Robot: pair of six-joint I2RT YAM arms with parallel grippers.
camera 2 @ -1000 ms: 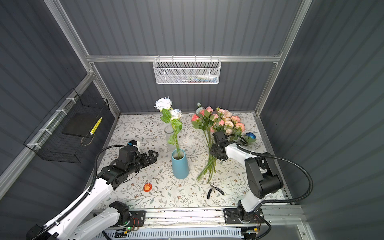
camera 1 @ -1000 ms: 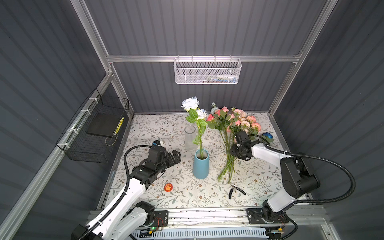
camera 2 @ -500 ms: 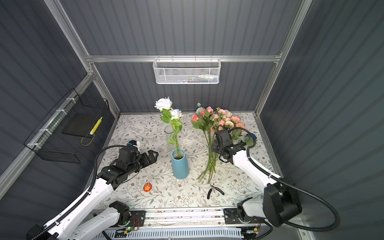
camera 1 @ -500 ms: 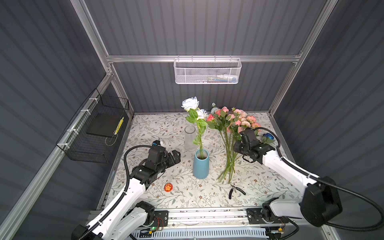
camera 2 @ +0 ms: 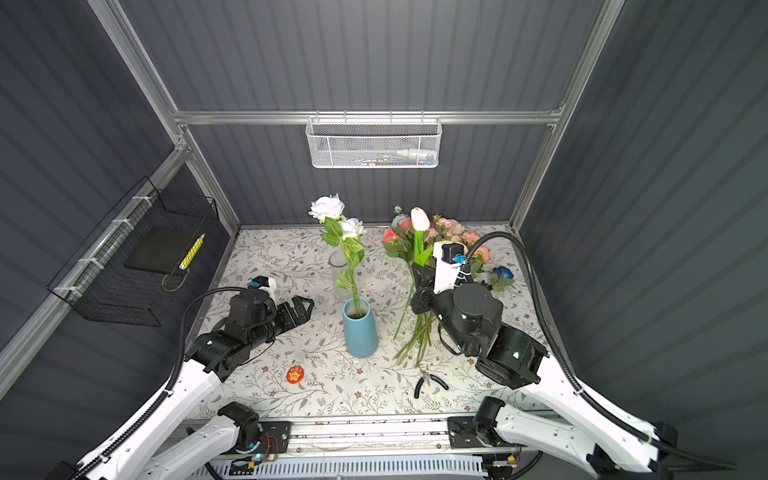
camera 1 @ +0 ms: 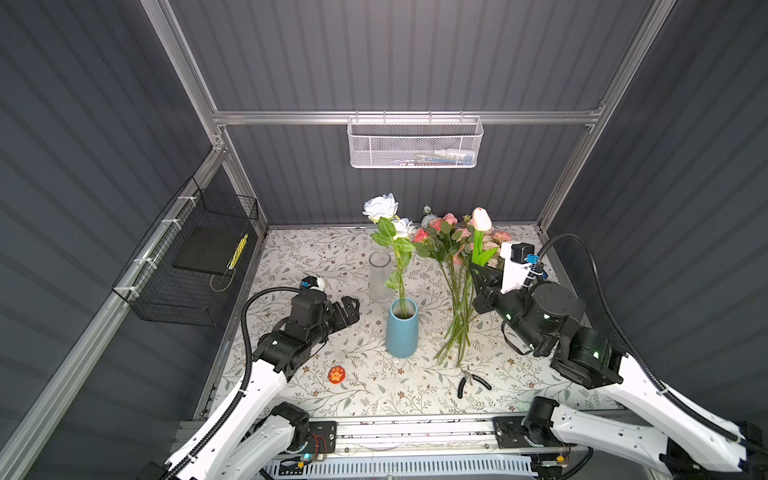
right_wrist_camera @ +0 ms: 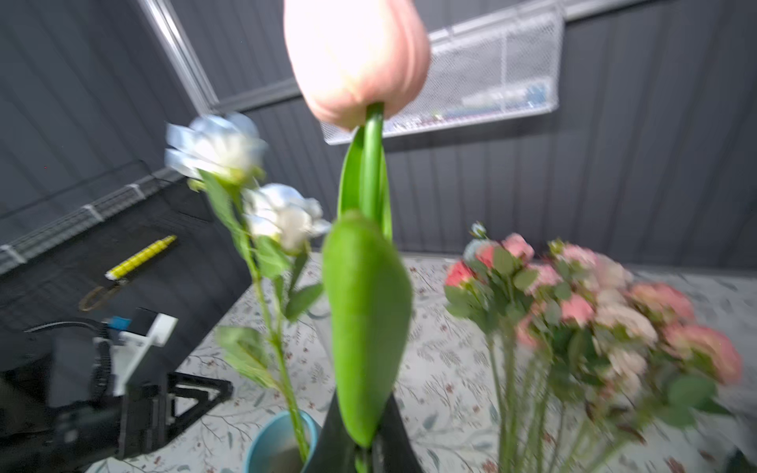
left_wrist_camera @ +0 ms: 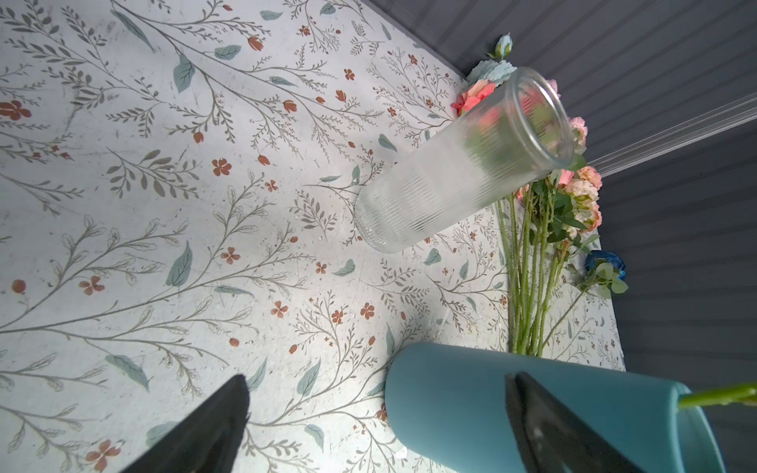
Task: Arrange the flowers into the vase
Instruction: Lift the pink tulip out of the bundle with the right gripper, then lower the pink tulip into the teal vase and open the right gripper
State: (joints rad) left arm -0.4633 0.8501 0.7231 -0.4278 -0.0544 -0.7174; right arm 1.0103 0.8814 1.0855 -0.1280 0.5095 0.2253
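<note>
The right tool [camera 1: 482, 277] is closed on the green stem of a peach tulip [camera 1: 482, 219], held upright right of centre in both top views, in front of the bunch. In the right wrist view the bloom [right_wrist_camera: 356, 61] fills the upper middle, with a broad leaf below it and the tool [right_wrist_camera: 360, 444] clamped at the bottom edge.

The left tool [camera 1: 351, 307] is spread wide and holds nothing. It hangs low, left of the blue vase [camera 1: 401, 332] at mid-frame. Two white roses [camera 1: 380, 206] stand in that vase. A glass vase [camera 1: 380, 276] stands just behind it.

The bunch of flowers [camera 1: 446, 239], pink and peach, lies on the tabletop [camera 1: 332, 257] right of the blue vase, with its stems pointing toward the lower edge. A blue flower [camera 2: 503, 272] lies near the right edge. Pliers [camera 1: 471, 380] lie below the stems.
</note>
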